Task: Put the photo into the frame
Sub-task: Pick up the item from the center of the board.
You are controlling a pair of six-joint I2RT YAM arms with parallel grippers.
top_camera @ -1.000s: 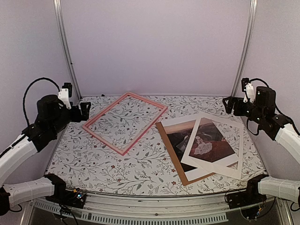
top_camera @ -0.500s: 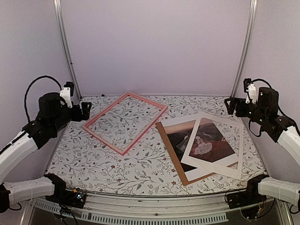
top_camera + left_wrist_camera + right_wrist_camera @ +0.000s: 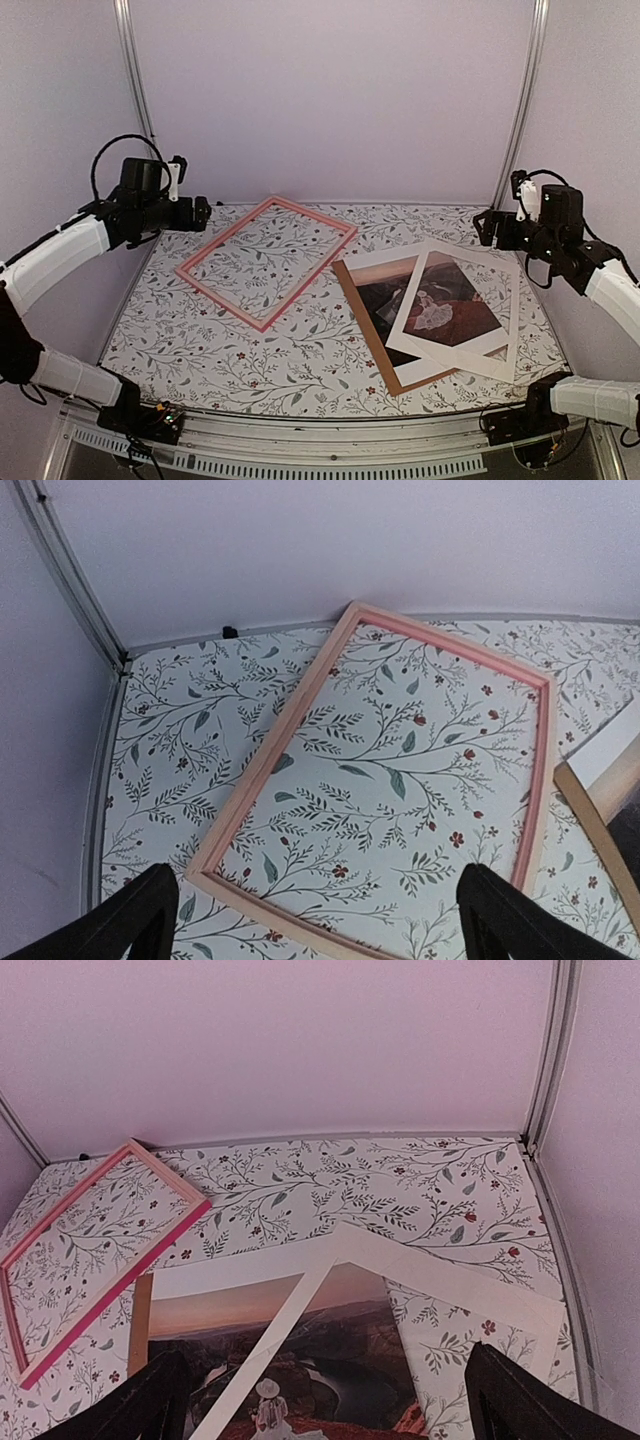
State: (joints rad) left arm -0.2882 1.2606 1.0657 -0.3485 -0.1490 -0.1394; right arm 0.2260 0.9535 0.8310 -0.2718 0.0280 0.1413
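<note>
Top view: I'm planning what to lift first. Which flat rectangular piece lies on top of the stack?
The white mat board, tilted over the photo and brown backing; the pink frame lies apart.

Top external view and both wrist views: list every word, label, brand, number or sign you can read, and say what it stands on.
None: no view shows any readable text.
The photo, the frame, the white mat and the floral table cover show no lettering.
</note>
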